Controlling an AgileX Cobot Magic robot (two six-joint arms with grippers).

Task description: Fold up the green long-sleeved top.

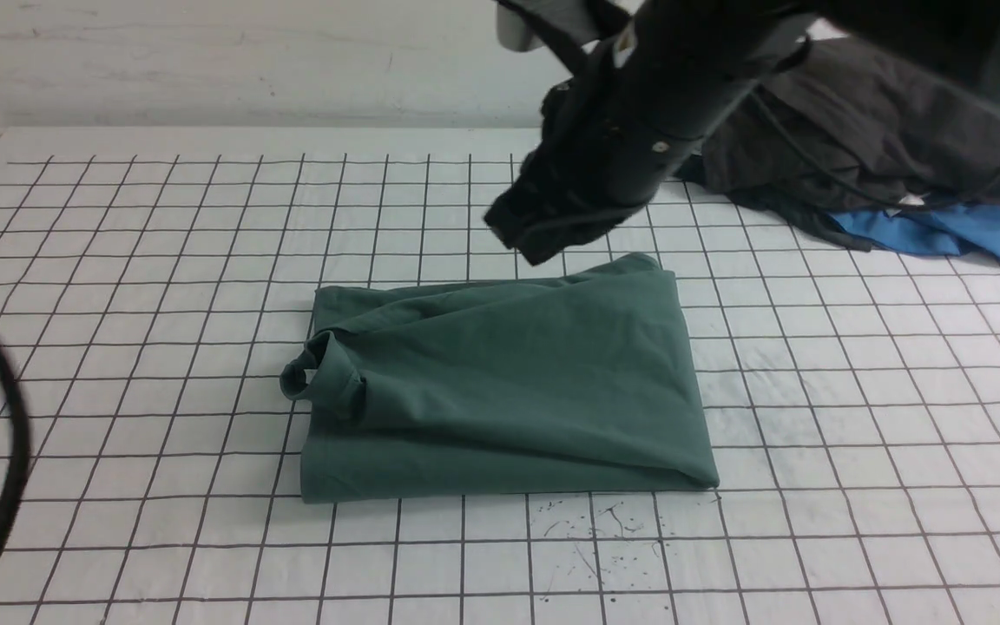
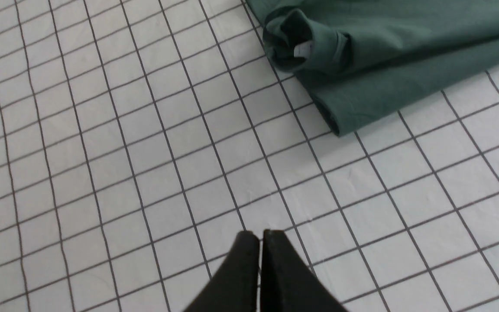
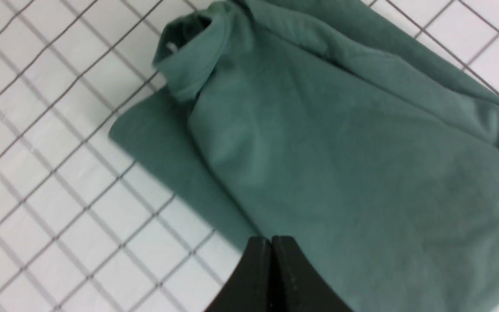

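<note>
The green long-sleeved top (image 1: 509, 382) lies folded into a rough rectangle in the middle of the gridded table. A ribbed cuff (image 1: 322, 375) pokes out at its left edge. Its logo is hidden. The top also shows in the left wrist view (image 2: 383, 56) and in the right wrist view (image 3: 340, 143). My right gripper (image 3: 271, 239) is shut and empty, hovering above the top; its arm (image 1: 621, 130) hangs over the top's far edge. My left gripper (image 2: 260, 234) is shut and empty above bare table, apart from the top's cuff corner.
A dark charcoal-grey garment (image 1: 865, 130) lies heaped at the back right with a bright blue garment (image 1: 934, 233) under it. A black cable (image 1: 5, 451) loops at the left edge. Ink specks (image 1: 595, 525) mark the table in front of the top.
</note>
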